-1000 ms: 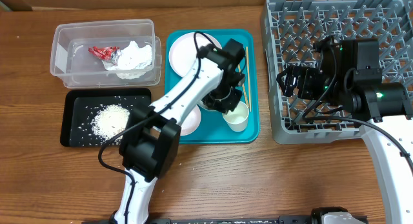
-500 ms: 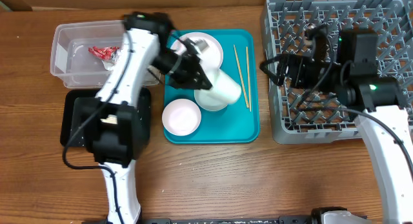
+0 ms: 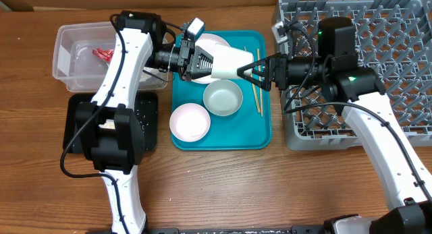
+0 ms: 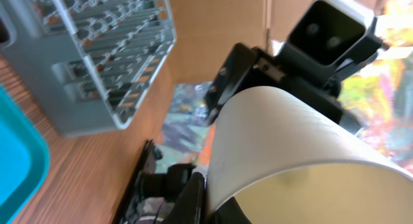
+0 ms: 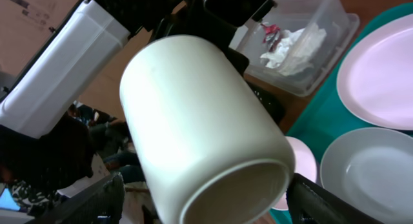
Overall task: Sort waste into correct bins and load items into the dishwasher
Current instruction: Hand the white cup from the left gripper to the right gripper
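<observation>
While the small white cup (image 3: 228, 61) is pinched by the left gripper (image 3: 204, 62), the right gripper (image 3: 245, 68) is held open around it.

Overhead, soft even light falls on the brown wooden tabletop (image 3: 223, 187), and the shadows there are faint. My left wrist view is tilted, soft with blur, and washed out bright at its right edge. In my right wrist view the small white cup (image 5: 200, 133) looks sharp against a dim, blurred background.
</observation>
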Available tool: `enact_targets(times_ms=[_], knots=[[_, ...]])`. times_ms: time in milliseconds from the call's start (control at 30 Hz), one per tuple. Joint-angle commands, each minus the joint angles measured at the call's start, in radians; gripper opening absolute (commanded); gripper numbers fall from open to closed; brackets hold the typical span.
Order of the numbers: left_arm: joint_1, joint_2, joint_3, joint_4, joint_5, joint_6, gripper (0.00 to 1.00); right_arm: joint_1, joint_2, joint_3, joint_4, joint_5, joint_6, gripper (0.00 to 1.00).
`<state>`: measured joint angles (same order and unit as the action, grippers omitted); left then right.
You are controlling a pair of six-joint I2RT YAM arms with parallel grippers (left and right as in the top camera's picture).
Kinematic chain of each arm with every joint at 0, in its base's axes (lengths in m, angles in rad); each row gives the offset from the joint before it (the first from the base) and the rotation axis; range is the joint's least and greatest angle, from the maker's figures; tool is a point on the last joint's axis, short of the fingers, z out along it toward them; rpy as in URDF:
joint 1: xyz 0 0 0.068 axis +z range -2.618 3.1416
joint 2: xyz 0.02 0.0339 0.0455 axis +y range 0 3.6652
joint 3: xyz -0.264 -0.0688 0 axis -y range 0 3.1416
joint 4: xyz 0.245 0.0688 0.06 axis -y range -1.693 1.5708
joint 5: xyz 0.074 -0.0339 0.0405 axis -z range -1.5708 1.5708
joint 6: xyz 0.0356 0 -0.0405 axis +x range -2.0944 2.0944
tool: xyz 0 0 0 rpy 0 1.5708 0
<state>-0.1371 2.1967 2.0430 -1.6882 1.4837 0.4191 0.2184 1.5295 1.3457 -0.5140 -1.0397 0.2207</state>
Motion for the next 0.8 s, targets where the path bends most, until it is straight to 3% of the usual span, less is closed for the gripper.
enact_targets(times_ms=[0, 767], knots=[[-0.023, 0.006, 0.021, -0.002, 0.096, 0.03, 0.04, 0.024, -0.003, 0.0, 0.035, -0.035, -0.003, 0.82], [-0.051, 0.006, 0.021, -0.002, 0.099, -0.113, 0.04, 0.021, -0.003, 0.0, 0.143, -0.092, -0.05, 0.81]])
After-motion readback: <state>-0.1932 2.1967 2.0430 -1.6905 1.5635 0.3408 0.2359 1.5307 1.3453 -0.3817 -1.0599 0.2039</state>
